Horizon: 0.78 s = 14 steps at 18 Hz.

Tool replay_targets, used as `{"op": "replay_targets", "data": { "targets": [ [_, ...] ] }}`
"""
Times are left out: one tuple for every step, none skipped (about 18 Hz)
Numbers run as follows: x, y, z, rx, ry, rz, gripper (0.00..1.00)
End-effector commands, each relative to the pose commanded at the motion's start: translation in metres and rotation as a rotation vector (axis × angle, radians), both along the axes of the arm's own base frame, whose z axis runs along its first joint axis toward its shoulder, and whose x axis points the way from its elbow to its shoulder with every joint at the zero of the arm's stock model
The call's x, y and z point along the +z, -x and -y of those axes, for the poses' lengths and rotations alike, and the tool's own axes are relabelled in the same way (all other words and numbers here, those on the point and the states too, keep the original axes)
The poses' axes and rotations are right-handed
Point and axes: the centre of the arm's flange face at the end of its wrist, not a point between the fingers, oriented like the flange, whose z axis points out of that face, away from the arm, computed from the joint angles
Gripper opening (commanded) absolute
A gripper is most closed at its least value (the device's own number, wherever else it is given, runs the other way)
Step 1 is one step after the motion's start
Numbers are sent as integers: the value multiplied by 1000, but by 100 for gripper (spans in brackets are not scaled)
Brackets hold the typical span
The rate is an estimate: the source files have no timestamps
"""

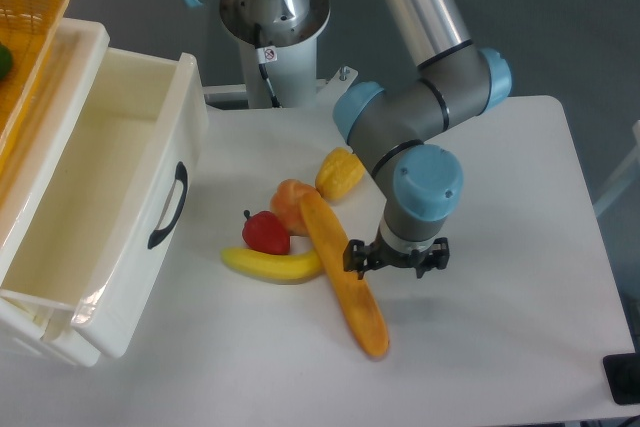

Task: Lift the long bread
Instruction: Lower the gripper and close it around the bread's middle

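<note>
The long bread [345, 282] is a smooth orange-yellow loaf lying diagonally on the white table [500, 327], from beside the round bun down towards the front. My gripper [396, 259] points straight down just to the right of the loaf's middle. Its black jaws are spread out on both sides of the wrist, and the left one is right at the loaf's edge. The loaf is not between the jaws. The fingertips stick out below the wrist.
A curved yellow banana [272, 265], a red fruit [266, 233], a small round orange bun [290, 202] and a yellow food piece [340, 173] crowd the loaf's upper left. A white open drawer box [120, 197] stands at the left, with a yellow basket [25, 37] behind it.
</note>
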Motion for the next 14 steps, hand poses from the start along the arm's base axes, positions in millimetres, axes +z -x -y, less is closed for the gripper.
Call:
{"op": "replay_targets", "data": {
  "targets": [
    [-6, -4, -6, -8, 5, 6, 100],
    [-11, -3, -7, -8, 8, 10, 100],
    [-15, -2, -8, -8, 10, 14, 100],
    [-15, -2, -9, -8, 9, 11, 100],
    [-16, -2, -9, -11, 9, 12, 100],
    [-16, -1, -10, -12, 9, 12, 100],
    [-19, 0, -9, -14, 11, 15, 100],
    [-20, -1, -10, -15, 13, 15, 100],
    [-21, 0, -10, -15, 14, 16, 100],
    [-24, 1, -9, -15, 18, 19, 100],
    [-26, 1, -9, -17, 20, 21, 100],
    [-26, 1, -11, -17, 19, 20, 100],
    [-28, 2, -11, -12, 19, 22, 100],
    [-32, 2, -12, -11, 23, 25, 100]
  ]
}}
